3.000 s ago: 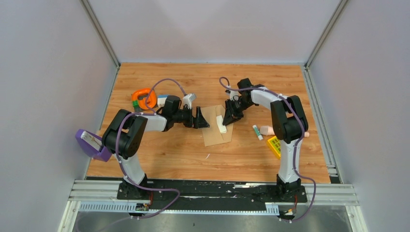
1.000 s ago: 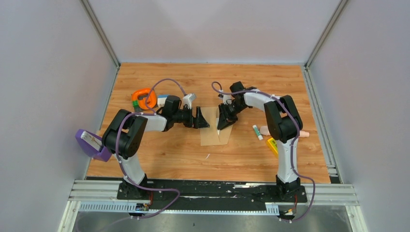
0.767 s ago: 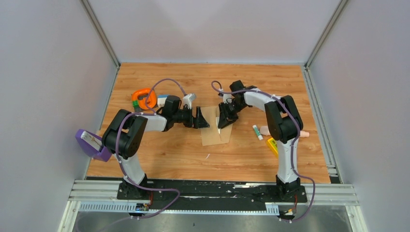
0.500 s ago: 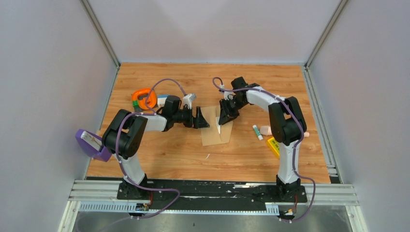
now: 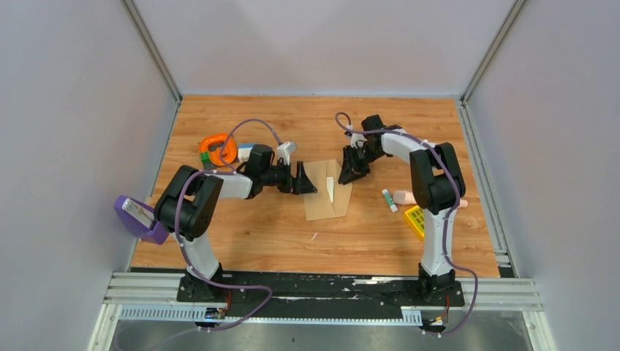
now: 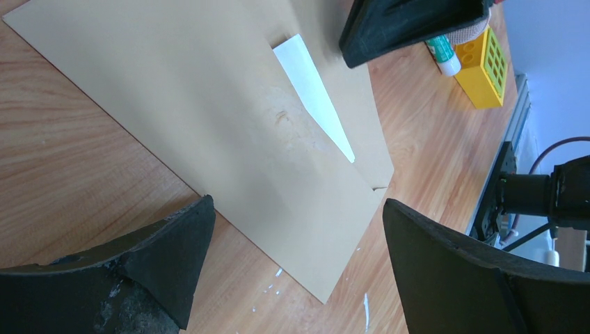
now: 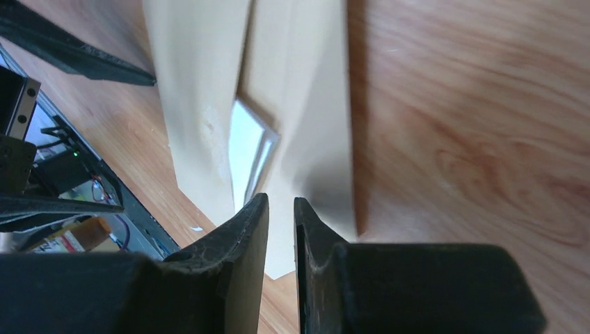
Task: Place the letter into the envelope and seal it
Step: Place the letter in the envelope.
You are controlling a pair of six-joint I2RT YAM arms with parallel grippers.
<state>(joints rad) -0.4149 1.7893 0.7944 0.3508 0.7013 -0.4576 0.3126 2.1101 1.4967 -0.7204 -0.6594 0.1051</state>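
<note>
From above, a tan envelope [image 5: 325, 201] lies flat in the middle of a wooden table [image 5: 292, 238]. The letter [image 5: 330, 187] shows only as a thin pale sliver poking out of the envelope's opening. The left gripper [image 5: 307, 179] sits at the envelope's left edge with its fingers spread wide. The right gripper [image 5: 351, 172] is just off the envelope's far right corner. An orange tape roll [image 5: 218, 148] lies to the far left, and a glue stick [image 5: 390, 199] and a yellow block [image 5: 414, 221] lie to the right. In the left wrist view, the left gripper [image 6: 298, 209] is wide apart and holds nothing, framing the envelope [image 6: 209, 118], with the letter [image 6: 316, 94] a narrow white wedge between its paper layers. In the right wrist view, the right gripper [image 7: 282, 202] has its fingers almost together, a slim gap between them and nothing seen in it. Beyond them, the letter [image 7: 243, 156] peeks from the envelope [image 7: 195, 83].
</note>
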